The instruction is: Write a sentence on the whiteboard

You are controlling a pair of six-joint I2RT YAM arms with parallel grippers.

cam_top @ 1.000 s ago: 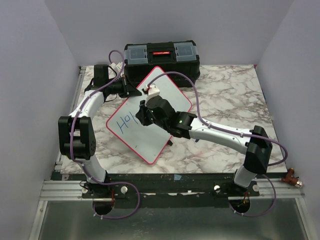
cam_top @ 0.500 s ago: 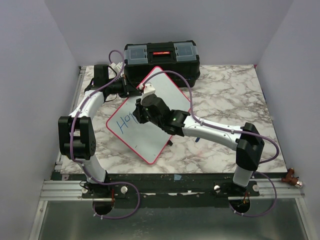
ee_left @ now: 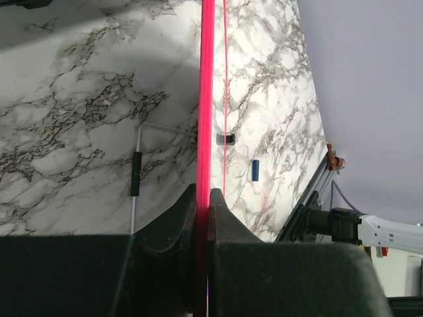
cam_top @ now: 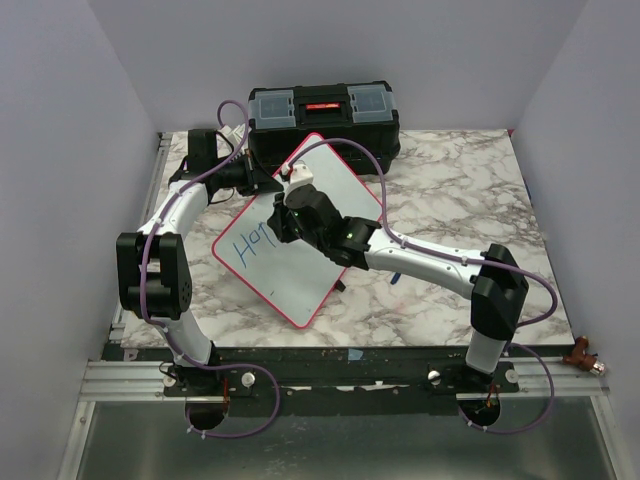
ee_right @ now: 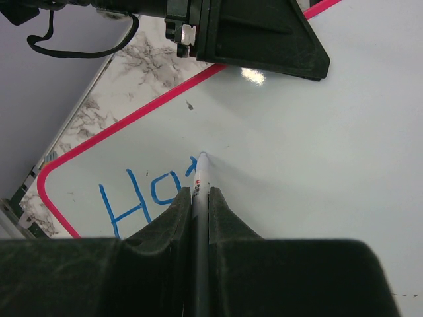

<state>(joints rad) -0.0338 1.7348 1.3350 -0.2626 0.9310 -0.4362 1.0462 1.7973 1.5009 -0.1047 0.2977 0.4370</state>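
The right tool point(ee_right: 198, 198), pinching a slim white-and-black marker point(ee_right: 200, 173), has slid farther across the red-framed white whiteboard point(ee_right: 317, 152). The blue lettering point(ee_right: 142, 198) now has a third stroke after "Ho", so most of the sentence remains. The left tool point(ee_left: 203, 198) stays clamped on the board's frame near the black toolbox.

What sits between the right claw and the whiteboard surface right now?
A marker. The right claw is shut on it, and its tip appears to touch the whiteboard beside the blue lettering. The right wrist view shows this.

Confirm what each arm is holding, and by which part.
Left fingers pinch the whiteboard by its red frame edge. Right fingers hold a marker by its barrel, tip on the board.
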